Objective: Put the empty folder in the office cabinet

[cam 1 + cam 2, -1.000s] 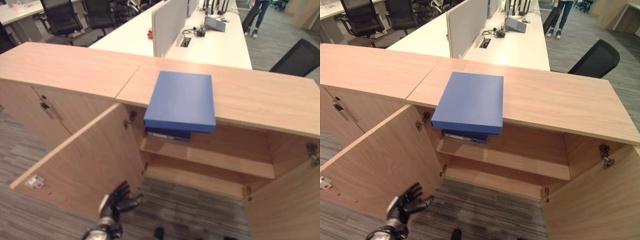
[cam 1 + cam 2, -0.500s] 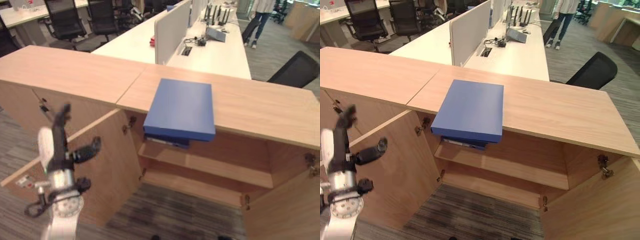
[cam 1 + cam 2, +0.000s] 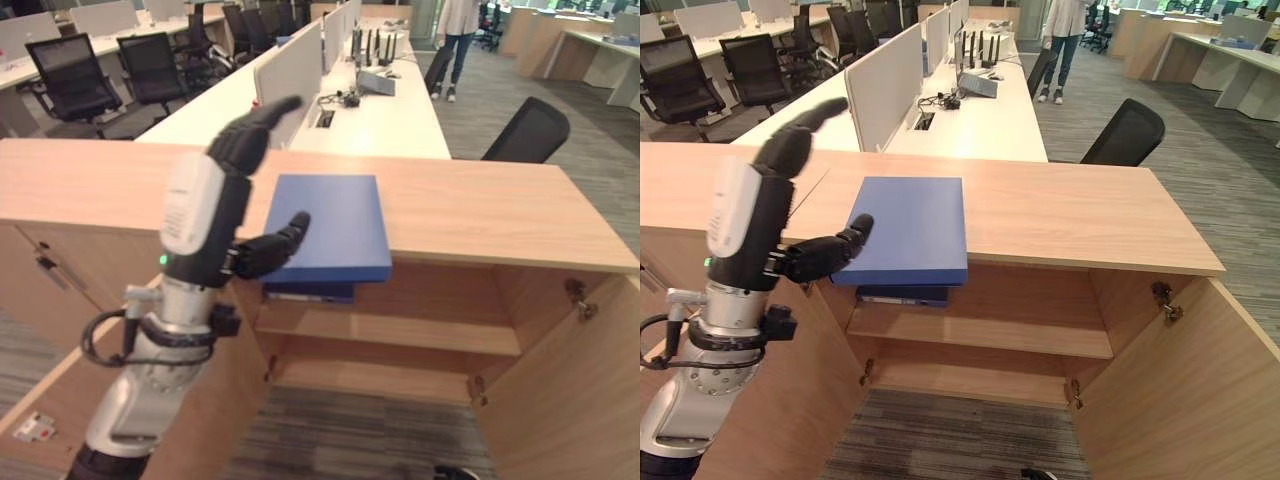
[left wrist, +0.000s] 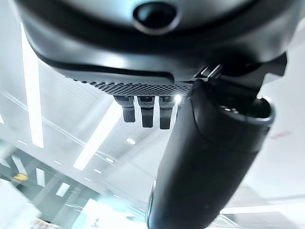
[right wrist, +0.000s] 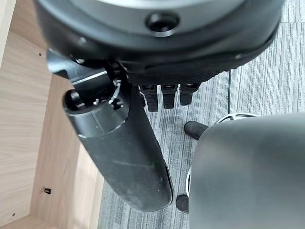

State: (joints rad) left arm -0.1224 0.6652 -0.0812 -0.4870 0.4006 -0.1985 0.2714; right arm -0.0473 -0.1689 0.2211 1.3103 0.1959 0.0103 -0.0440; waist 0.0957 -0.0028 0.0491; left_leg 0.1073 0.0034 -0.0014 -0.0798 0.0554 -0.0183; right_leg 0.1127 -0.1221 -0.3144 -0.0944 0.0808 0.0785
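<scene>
The robot's left hand [image 3: 215,205] is held up high in front of the cabinet [image 3: 480,200]. Its fingers [image 3: 255,120] are straight and spread out, pointing up and away, and its thumb [image 3: 275,245] sticks out to the side. The hand holds nothing. In the head views the thumb shows in front of the left edge of the blue folder [image 3: 335,225]; the pictures do not show if it touches.

The blue folder lies flat on the wooden top of the cabinet. Its near edge hangs a little over the front of the top. Just under it, on the upper shelf [image 3: 400,330] inside, lies another dark blue folder [image 3: 310,293].

The cabinet stands open. Its left door [image 3: 790,400] swings out by the left arm, and its right door [image 3: 560,390] swings out on the other side. The lower shelf [image 3: 970,380] is bare wood.

The right hand [image 5: 143,157] hangs low, with grey carpet [image 5: 267,57] and a wooden panel [image 5: 28,119] past it. Its fingers [image 5: 164,98] look straight and its thumb sticks out. It holds nothing.

Behind the cabinet are long white desks [image 3: 380,110] and black chairs [image 3: 525,130]. A person [image 3: 455,40] stands far back.
</scene>
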